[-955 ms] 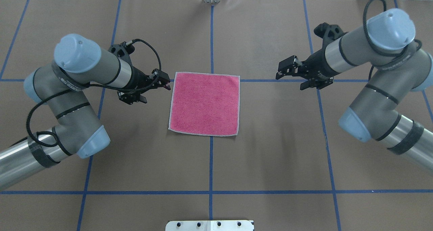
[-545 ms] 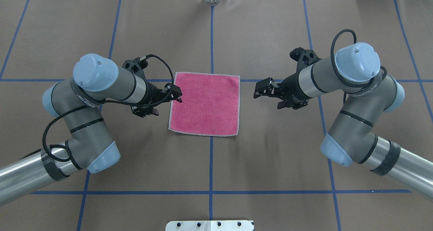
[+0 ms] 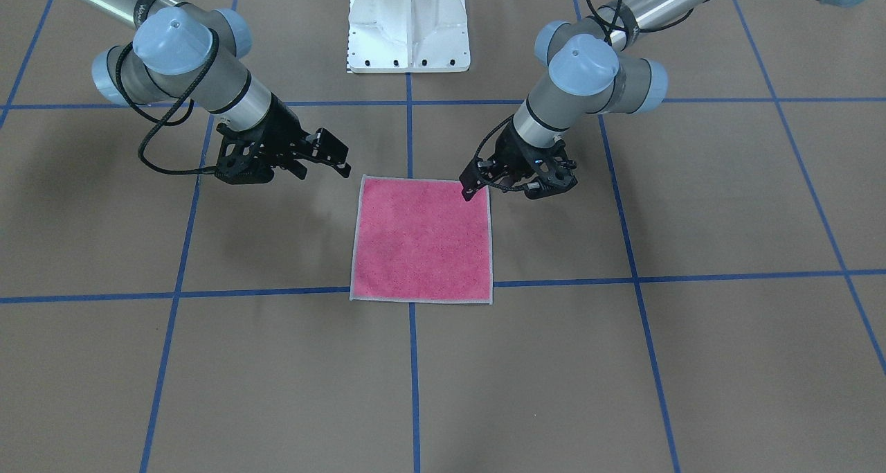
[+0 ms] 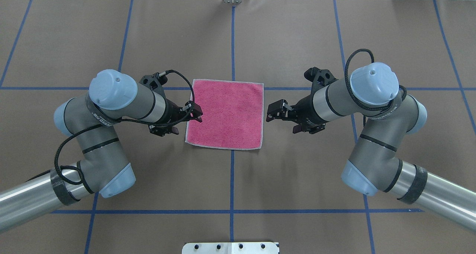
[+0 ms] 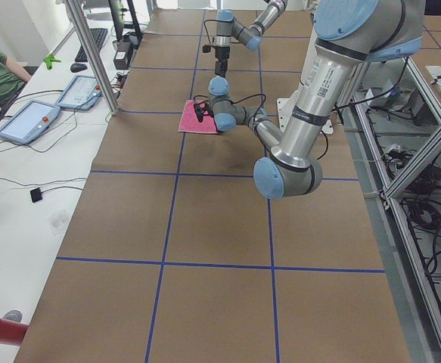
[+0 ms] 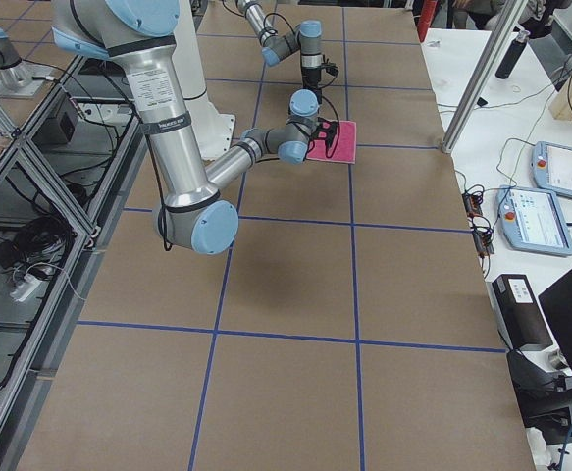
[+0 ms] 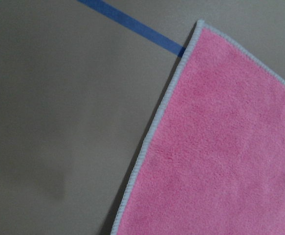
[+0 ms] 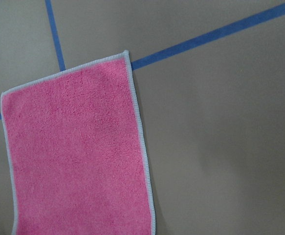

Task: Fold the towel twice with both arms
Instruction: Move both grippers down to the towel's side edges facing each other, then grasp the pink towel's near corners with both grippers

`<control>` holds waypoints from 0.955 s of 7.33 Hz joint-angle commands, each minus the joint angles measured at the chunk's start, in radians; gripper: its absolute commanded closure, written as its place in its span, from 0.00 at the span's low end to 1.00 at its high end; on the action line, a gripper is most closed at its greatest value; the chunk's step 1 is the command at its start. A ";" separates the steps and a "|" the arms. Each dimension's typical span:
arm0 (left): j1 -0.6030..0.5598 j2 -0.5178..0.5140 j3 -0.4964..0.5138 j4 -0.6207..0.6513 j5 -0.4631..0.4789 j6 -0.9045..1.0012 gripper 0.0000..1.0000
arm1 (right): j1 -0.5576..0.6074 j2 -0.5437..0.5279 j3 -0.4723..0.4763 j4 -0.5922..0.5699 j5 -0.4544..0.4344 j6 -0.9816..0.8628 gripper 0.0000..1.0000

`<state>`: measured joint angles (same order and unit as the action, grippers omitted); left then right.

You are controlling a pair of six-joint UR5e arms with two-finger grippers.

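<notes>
Overhead exterior view gives you the towel (image 4: 225,114) lying flat, pink side up, on the table (image 4: 297,179) where the blue tape lines (image 4: 231,179) cross. Your left gripper (image 4: 196,112) sits over the towel's left edge with its fingers apart (touching the cloth or not, I can't tell). Your right gripper (image 4: 270,114) is spread too, just beside the right edge and holding nothing.

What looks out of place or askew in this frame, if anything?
Nothing stands out. The towel lies flat and unfolded, pink face up, roughly square to the blue tape lines, with no wrinkles or lifted corners.
</notes>
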<state>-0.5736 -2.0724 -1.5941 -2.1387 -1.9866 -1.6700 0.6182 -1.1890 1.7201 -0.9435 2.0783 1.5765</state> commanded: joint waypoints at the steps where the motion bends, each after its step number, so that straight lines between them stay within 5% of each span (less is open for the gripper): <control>1: 0.012 -0.002 0.013 -0.001 0.000 0.001 0.28 | -0.015 0.003 -0.013 0.000 0.000 0.002 0.00; 6: 0.026 -0.005 0.037 -0.004 0.000 0.006 0.48 | -0.025 0.006 -0.011 0.002 0.000 0.003 0.00; 7: 0.029 -0.005 0.036 -0.004 0.000 0.004 0.58 | -0.025 0.006 -0.011 0.002 0.000 0.005 0.00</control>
<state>-0.5476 -2.0769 -1.5582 -2.1427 -1.9865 -1.6649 0.5952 -1.1832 1.7084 -0.9423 2.0786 1.5804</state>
